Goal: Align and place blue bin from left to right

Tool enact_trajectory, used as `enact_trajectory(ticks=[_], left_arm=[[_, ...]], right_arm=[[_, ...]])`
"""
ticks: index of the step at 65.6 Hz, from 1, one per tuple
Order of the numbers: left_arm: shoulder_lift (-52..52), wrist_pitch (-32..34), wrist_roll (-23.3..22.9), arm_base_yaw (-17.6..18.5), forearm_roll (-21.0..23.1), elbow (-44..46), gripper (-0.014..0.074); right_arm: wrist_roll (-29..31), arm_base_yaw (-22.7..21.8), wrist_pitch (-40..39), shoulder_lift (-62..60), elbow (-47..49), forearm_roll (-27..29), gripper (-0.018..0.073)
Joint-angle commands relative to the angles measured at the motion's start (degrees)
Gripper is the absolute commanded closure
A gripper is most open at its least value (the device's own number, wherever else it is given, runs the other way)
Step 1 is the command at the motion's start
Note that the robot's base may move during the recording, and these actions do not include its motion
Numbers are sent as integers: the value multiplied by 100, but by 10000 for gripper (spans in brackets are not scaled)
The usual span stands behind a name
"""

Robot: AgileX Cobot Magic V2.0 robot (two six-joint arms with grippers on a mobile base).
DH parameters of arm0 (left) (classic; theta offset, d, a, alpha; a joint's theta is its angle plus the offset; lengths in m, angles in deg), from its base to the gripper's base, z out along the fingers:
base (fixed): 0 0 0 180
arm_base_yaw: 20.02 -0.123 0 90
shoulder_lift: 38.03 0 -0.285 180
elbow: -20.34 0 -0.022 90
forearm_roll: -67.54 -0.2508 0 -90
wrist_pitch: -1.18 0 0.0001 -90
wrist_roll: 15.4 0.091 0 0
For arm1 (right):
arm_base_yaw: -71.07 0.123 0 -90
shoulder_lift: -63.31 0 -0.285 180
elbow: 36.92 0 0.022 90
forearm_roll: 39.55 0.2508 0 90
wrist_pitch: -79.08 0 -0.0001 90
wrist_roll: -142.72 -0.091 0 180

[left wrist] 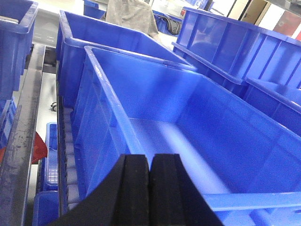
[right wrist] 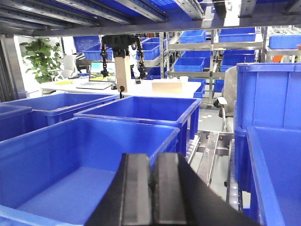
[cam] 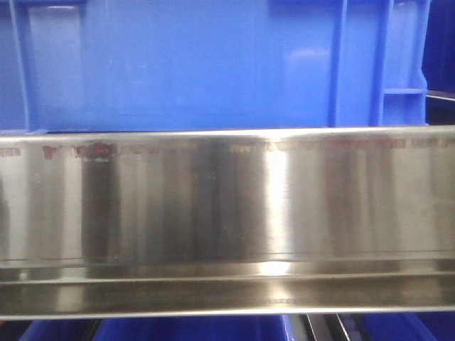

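- The blue bin (left wrist: pixel 188 136) lies directly under and ahead of the left gripper (left wrist: pixel 149 188); its open, bare inside fills most of the left wrist view.
- The left gripper's two black fingers (left wrist: pixel 131 193) are pressed together with nothing between them, hanging over the blue bin's near rim.
- In the left wrist view, a second bin (left wrist: pixel 94 37) touches the blue bin's far end, three more bins (left wrist: pixel 225 42) sit to the blue bin's right, and one bin edge (left wrist: pixel 16 33) shows at far left: six bins counted in all.
- A dark metal rail (left wrist: pixel 21 141) runs along the left of the blue bin.
- The right gripper (right wrist: pixel 153 188) also has its two black pads (right wrist: pixel 136 188) closed flat against each other, holding nothing, above the near edge of a bin (right wrist: pixel 84 160).
- In the right wrist view, beyond that bin stand another bin (right wrist: pixel 146 110) and one to its left (right wrist: pixel 51 106); a tall stacked bin (right wrist: pixel 268 117) rises on the right.
- A roller track (right wrist: pixel 207 150) runs between those bins.
- In the front view one blue bin wall (cam: pixel 192 64) sits just above a broad steel beam (cam: pixel 227 206).
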Motion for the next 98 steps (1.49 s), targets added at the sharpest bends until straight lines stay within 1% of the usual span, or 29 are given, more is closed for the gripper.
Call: enact_trajectory(ticks=[1,11,15,19,22,23,26,29,34,42,43,50,56,63,69,79,90,98], left_arm=[[-37,120,16,32,21,-5,707],[-37,120,16,32,21,-5,707],[-37,120,16,32,21,-5,707],[-37,120,16,32,21,-5,707],[-37,120,16,32,21,-5,707],[-37,120,16,32,21,-5,707],[-37,120,16,32,21,-5,707],[-37,120,16,32,21,-5,707],[-37,120,16,32,21,-5,707],[-37,120,16,32,21,-5,707],[-37,120,16,32,21,-5,707],[-37,120,16,32,21,-5,707],[-37,120,16,32,21,-5,707],[-37,120,16,32,21,-5,707],[-37,120,16,32,21,-5,707],[-37,120,16,32,21,-5,707],[-37,120,16,32,21,-5,707],[-37,120,16,32,21,-5,707]], right_arm=[[52,11,-180,-29,-6,-100,725],[65,-15,-61,-66,-6,-100,725],[469,-135,-61,-102,-15,-100,725],[975,-383,-40,-163,-15,115,725],[1502,-643,-30,-224,-32,406,725],[1761,-726,-49,-234,-43,497,725],[2210,-999,-146,-261,-109,834,725],[2589,-1389,-295,-315,-232,1172,725],[3060,-1881,-712,-385,-514,1764,725],[3882,-2679,-1609,-599,-1075,2975,725],[3918,-2755,-1660,-636,-1140,3118,725],[3918,-3258,-1747,-932,-1612,3552,725],[3918,-3631,-1721,-1205,-2015,3763,725],[4009,-3897,-1765,-1494,-2518,3940,725],[4051,-3968,-1957,-1745,-3046,4039,725],[4051,-3968,-2639,-2119,-3993,4061,725],[4051,-3968,-3076,-2551,-4665,4262,725],[4051,-3968,-3129,-2702,-4946,4262,725]])
